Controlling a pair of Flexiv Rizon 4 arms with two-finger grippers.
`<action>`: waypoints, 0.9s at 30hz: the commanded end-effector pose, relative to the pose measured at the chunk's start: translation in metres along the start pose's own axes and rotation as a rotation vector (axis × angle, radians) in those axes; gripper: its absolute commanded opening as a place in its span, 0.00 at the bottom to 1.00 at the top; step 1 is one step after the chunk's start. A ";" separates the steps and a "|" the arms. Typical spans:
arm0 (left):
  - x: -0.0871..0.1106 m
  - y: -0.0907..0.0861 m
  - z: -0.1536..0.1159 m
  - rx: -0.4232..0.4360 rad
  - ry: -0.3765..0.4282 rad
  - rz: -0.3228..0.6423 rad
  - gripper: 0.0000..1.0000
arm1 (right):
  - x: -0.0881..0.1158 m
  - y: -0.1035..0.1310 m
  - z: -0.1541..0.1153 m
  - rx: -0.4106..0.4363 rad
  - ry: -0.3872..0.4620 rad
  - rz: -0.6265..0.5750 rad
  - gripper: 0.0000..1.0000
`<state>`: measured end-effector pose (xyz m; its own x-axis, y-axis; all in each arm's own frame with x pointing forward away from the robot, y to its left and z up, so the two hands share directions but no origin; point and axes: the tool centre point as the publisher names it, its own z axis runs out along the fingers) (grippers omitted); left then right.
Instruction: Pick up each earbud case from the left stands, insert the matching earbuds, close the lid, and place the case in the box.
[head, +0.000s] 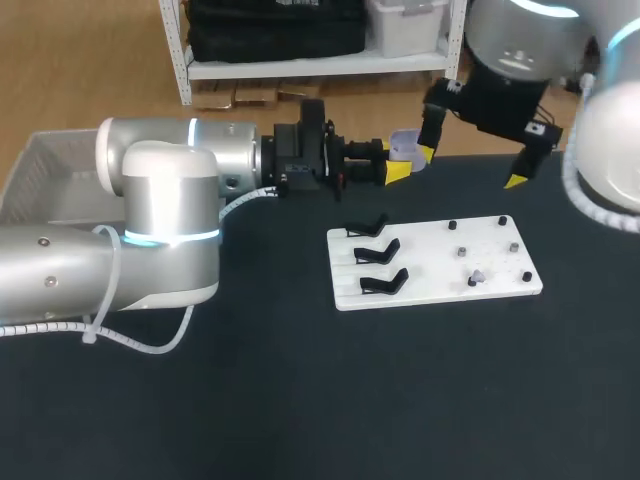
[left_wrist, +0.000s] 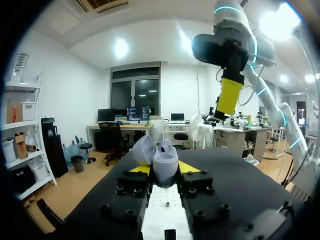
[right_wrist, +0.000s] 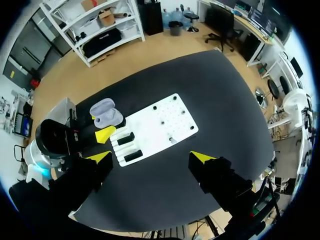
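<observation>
My left gripper (head: 407, 163) is shut on a lavender earbud case (head: 405, 146), held above the table's far edge. In the left wrist view the case (left_wrist: 163, 156) stands between the yellow fingertips (left_wrist: 140, 169) with its lid (left_wrist: 143, 149) hinged open. My right gripper (head: 472, 166) hangs open just right of the case, high over the white board (head: 435, 262); its jaws are wide apart with nothing between them. Seen from the right wrist, the case (right_wrist: 105, 113) lies well below and ahead of that gripper (right_wrist: 151, 157). One small earbud (head: 478, 275) rests on the board's right part.
Three black stands (head: 378, 251) on the board's left side hold nothing. Small dark pegs (head: 453, 225) dot its right side. A grey mesh box (head: 40, 170) sits at the table's far left, behind my left arm.
</observation>
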<state>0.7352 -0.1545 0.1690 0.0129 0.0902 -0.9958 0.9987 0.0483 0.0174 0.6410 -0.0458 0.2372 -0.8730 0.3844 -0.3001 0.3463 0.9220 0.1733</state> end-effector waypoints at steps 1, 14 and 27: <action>0.000 0.000 0.000 0.000 0.000 0.000 0.00 | 0.004 -0.007 0.000 -0.093 -0.050 0.002 1.00; 0.000 0.000 0.000 0.000 0.000 0.000 0.00 | 0.009 -0.015 0.020 -0.132 -0.001 -0.020 1.00; 0.000 0.000 0.000 0.000 0.000 0.000 0.00 | 0.035 -0.062 0.106 -0.140 0.000 -0.122 1.00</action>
<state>0.7352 -0.1545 0.1690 0.0130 0.0903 -0.9958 0.9987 0.0483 0.0174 0.6252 -0.0820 0.1363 -0.9130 0.2703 -0.3056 0.2066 0.9522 0.2251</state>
